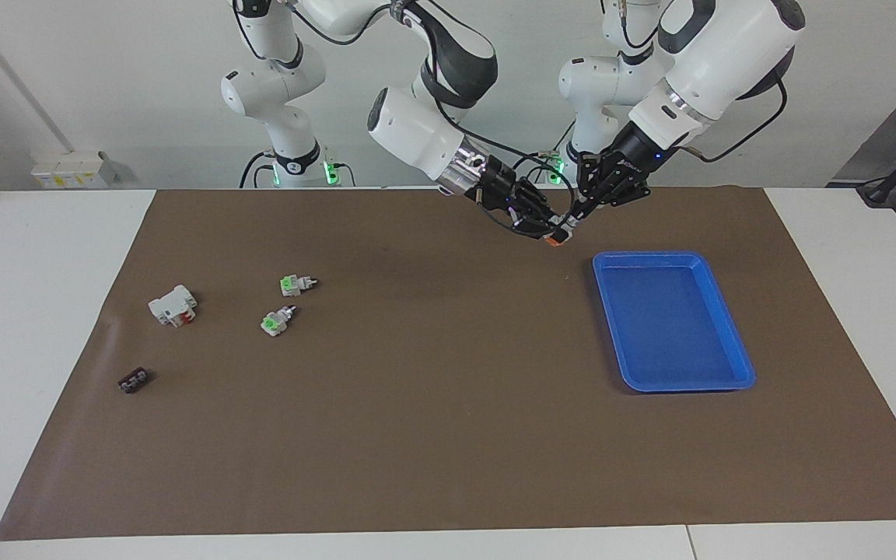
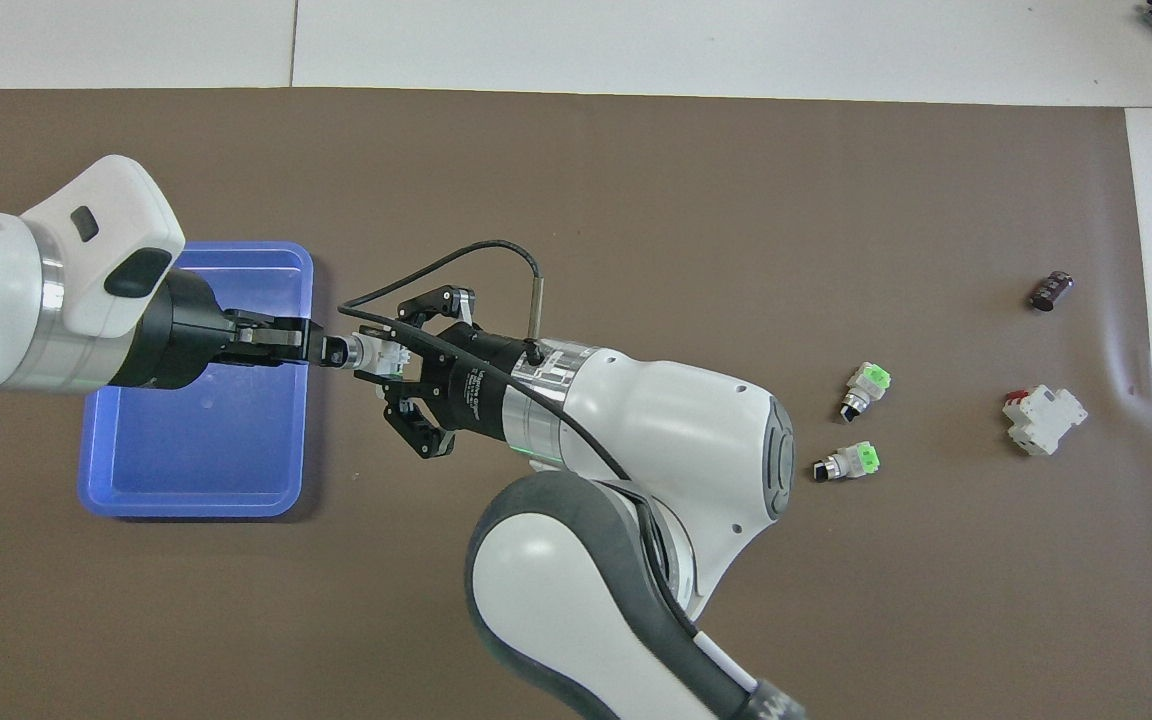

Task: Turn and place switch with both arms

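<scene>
The switch point(image 1: 556, 236), white with an orange end, hangs in the air between both grippers, over the mat just beside the middle of the blue tray's point(image 1: 673, 327) edge toward the right arm's end. My right gripper point(image 1: 547, 229) is shut on its white body point(image 2: 373, 352). My left gripper point(image 1: 574, 220) comes from over the tray and is shut on its black knob tip. In the overhead view the left gripper point(image 2: 328, 350) is seen edge-on and meets the right gripper point(image 2: 388, 358) tip to tip.
The blue tray point(image 2: 136, 470) lies empty toward the left arm's end. Toward the right arm's end lie two green-ended switches point(image 1: 296, 285) point(image 1: 276, 320), a white block with a red part point(image 1: 173, 306) and a small black part point(image 1: 134, 381).
</scene>
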You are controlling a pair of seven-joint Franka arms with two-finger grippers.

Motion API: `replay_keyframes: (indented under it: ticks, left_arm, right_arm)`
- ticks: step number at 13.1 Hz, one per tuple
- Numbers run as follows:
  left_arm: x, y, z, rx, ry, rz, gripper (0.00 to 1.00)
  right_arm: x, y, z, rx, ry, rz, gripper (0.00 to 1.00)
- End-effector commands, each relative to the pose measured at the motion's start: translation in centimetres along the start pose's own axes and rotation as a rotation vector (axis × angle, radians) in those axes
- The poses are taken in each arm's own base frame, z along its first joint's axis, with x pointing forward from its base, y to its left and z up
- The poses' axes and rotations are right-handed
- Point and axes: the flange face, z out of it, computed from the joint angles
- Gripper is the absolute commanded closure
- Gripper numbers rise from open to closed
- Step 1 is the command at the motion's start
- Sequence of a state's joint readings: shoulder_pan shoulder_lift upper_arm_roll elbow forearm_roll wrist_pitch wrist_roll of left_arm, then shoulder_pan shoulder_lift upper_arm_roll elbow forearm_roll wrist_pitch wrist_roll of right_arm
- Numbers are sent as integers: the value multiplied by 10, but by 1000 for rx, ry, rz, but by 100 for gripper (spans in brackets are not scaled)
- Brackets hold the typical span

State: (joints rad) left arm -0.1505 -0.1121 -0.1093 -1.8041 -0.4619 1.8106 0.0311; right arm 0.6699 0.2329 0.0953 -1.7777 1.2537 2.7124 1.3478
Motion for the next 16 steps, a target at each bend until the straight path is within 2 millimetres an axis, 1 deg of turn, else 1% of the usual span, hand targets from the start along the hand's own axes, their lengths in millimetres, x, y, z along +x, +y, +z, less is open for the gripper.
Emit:
replay_keyframes:
  ticks: [1, 2, 3, 4, 8, 11, 12, 13, 14, 15, 16]
  left_arm:
    - [-41, 48, 35, -50, -102, 228, 100]
    - [-37, 47, 33, -48, -75, 244, 100]
    - [-34, 47, 33, -47, -55, 247, 100]
    - [-33, 45, 32, -46, -46, 254, 100]
    - [-28, 35, 29, -9, -23, 269, 100]
    - [-26, 8, 22, 62, -40, 244, 100]
    - [-27, -3, 21, 91, -52, 234, 100]
    - [-26, -22, 16, 114, -51, 207, 100]
    - [-26, -37, 11, 143, -52, 190, 100]
    - [-25, -52, 5, 179, -54, 182, 100]
    - [-28, -72, 2, 207, -61, 169, 100]
  right_arm:
    - [-21, -14, 8, 39, -45, -2, 100]
    - [-20, -14, 8, 39, -46, 7, 100]
    - [-20, -14, 8, 38, -45, 7, 67]
    - [-21, -13, 7, 41, -40, -14, 1]
    - [-18, -16, 5, 50, -29, -132, 0]
    - [-9, -21, 1, 58, -13, -192, 0]
    - [-5, -22, -3, 61, -3, -230, 0]
    - [-2, -20, -5, 56, 9, -268, 0]
    - [4, -23, -13, 62, 18, -286, 0]
    - [6, -22, -22, 64, 26, -309, 0]
    - [9, -18, -33, 64, 34, -332, 0]
